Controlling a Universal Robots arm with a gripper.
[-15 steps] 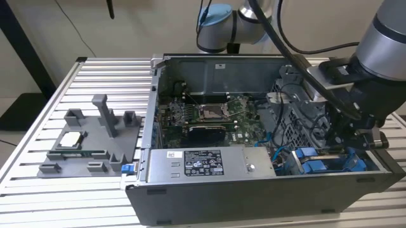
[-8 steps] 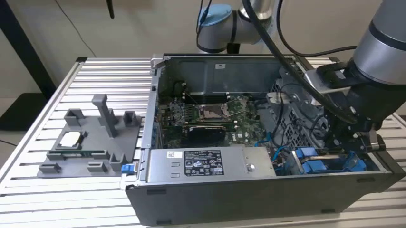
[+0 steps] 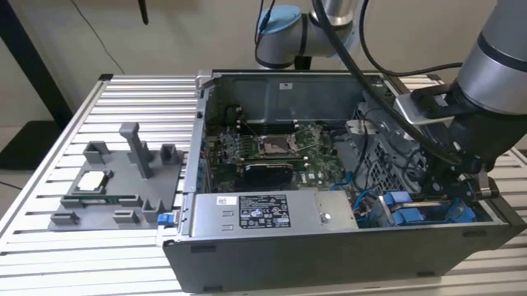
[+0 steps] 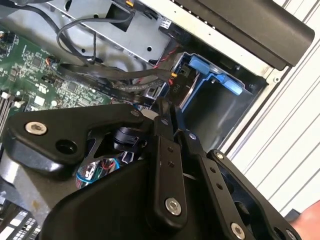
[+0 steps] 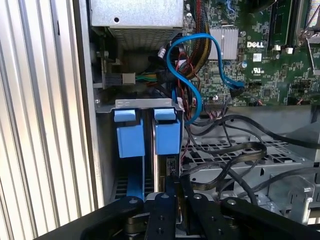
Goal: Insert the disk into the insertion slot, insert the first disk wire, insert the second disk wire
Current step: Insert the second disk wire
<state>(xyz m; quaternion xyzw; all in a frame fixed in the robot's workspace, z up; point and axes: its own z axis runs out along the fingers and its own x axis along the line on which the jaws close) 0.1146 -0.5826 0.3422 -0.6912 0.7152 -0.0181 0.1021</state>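
Observation:
The disk stands edge-on in the insertion slot, a grey metal bay at the corner of the open computer case, with its bright blue carrier tabs showing. In the exterior view the blue carrier lies at the case's lower right. My gripper is nearly shut, its black fingers slightly apart, the tips right at the disk's near edge. I cannot tell if anything is pinched between them. Black flat wires and a blue wire hang loose beside the bay. The gripper reaches down into the case.
The grey power supply box sits beside the bay and the green motherboard lies behind it. A perforated metal cage lies under the loose wires. A grey fixture plate rests on the slatted table at the exterior view's left.

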